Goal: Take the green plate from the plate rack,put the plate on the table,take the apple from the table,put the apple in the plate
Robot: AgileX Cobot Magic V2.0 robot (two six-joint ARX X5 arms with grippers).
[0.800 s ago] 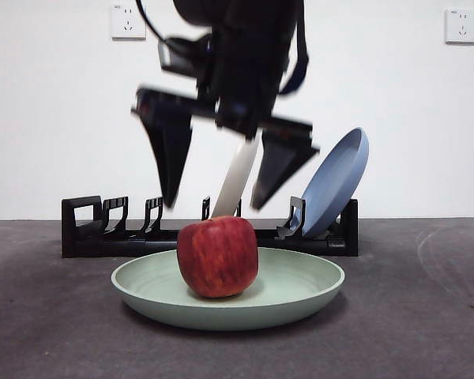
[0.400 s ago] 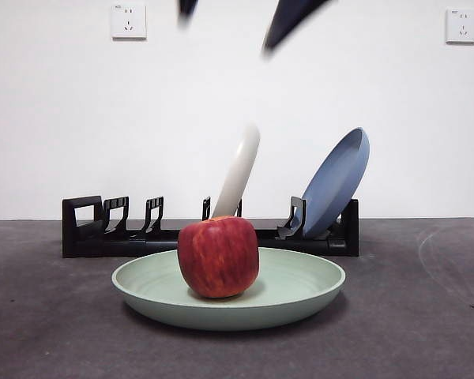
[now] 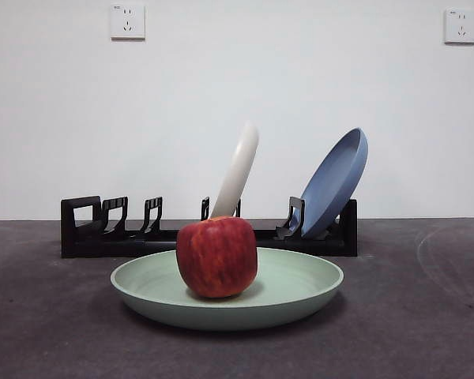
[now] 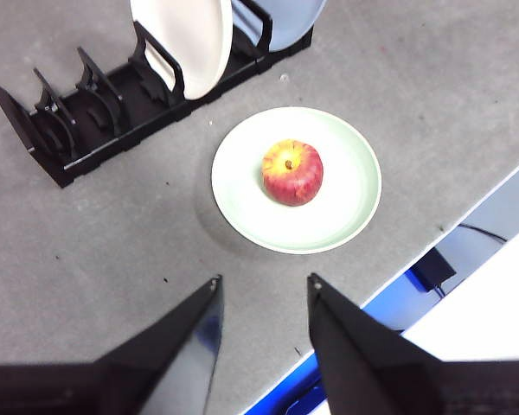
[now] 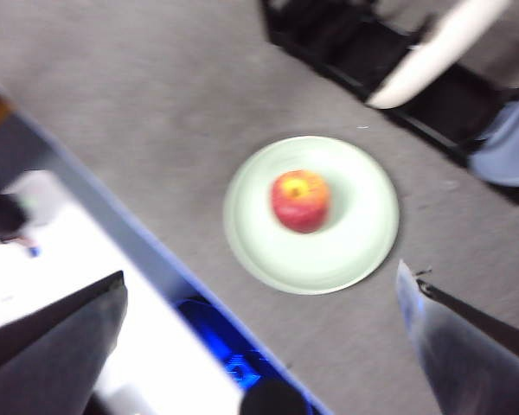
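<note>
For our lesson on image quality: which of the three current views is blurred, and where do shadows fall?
Right wrist view: blurred throughout, apple and green plate soft-edged. Left wrist view: sharp. Front view: sharp, evenly lit, with a soft shadow on the table under the plate's rim.
</note>
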